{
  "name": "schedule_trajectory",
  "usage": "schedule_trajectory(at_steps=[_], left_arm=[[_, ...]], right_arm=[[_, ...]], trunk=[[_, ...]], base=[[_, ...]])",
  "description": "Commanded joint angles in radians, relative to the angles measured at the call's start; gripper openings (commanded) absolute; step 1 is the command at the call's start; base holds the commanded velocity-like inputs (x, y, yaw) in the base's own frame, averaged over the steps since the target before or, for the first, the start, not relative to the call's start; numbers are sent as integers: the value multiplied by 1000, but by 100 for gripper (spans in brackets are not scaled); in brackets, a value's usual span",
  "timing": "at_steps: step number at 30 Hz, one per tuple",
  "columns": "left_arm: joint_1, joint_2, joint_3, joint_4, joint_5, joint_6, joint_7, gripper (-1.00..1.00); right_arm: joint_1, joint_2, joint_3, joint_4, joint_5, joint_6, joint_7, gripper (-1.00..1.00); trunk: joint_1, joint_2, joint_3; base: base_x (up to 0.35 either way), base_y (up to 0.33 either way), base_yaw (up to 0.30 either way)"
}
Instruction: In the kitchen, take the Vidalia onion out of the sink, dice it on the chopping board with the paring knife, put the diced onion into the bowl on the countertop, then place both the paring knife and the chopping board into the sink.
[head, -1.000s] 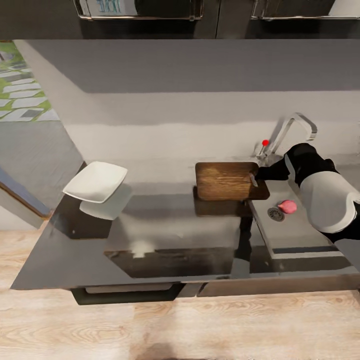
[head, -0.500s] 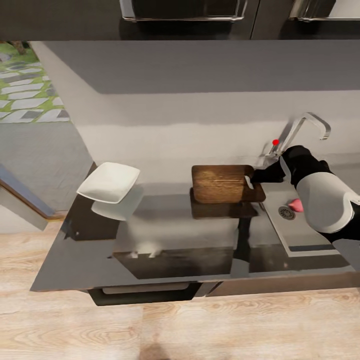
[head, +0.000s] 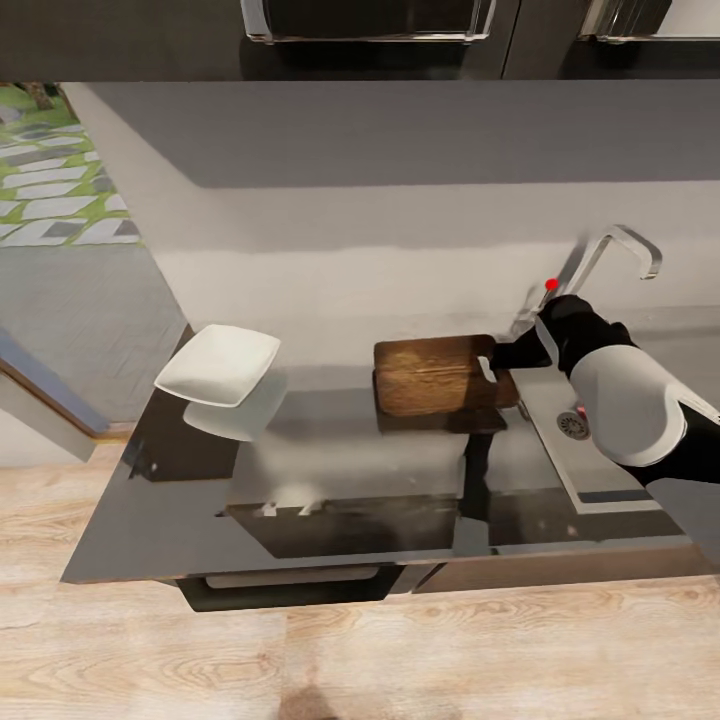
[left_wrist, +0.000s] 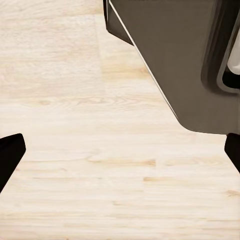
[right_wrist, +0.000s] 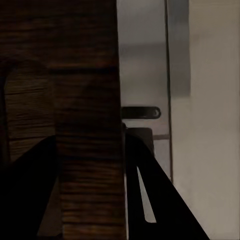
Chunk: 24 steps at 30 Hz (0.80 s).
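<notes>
The brown chopping board (head: 430, 375) hovers slightly tilted over the dark countertop (head: 330, 470), just left of the sink (head: 600, 470). My right gripper (head: 498, 358) holds its right end beside the slot-shaped handle hole. In the right wrist view the board's edge (right_wrist: 87, 100) runs between the two dark fingers (right_wrist: 30, 200), with the gripper (right_wrist: 89, 137) shut on it. My right arm hides the Vidalia onion. I cannot make out the paring knife. The white bowl (head: 217, 365) sits at the counter's left end. My left gripper (left_wrist: 120, 152) is open above the wooden floor.
The chrome tap (head: 610, 250) with its red knob (head: 551, 284) stands behind the sink, close to my right wrist. The round drain (head: 573, 425) shows beside my forearm. Black wall cabinets (head: 370, 20) hang overhead. A dark cabinet base (left_wrist: 180, 60) appears in the left wrist view.
The camera shifted after the oldest frame. My right gripper has pulled the chopping board a little left and tipped it. My forearm now covers the onion, which showed before.
</notes>
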Motion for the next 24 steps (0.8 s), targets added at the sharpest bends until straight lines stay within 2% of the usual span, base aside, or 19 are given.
schedule_trajectory(at_steps=[1, 14, 19, 24], left_arm=[[-1, 0, -1, 2, -1, -6, 3, 100], [-1, 0, -1, 2, 1, -6, 3, 100], [-1, 0, 0, 3, 1, -6, 3, 100], [-1, 0, -1, 5, 0, -6, 3, 100]], right_arm=[[-1, 0, -8, 2, 10, 2, 5, -100], [-1, -3, -8, 15, 10, 1, -5, -100], [-1, -5, -8, 53, 10, -3, -5, -100], [-1, -6, -9, 69, 9, -5, -3, -100]], trunk=[[1, -2, -1], [1, -2, -1], [1, -2, -1], [1, -2, -1]], base=[[0, 0, 0], [0, 0, 0], [-4, 0, 0], [-114, 0, 0]])
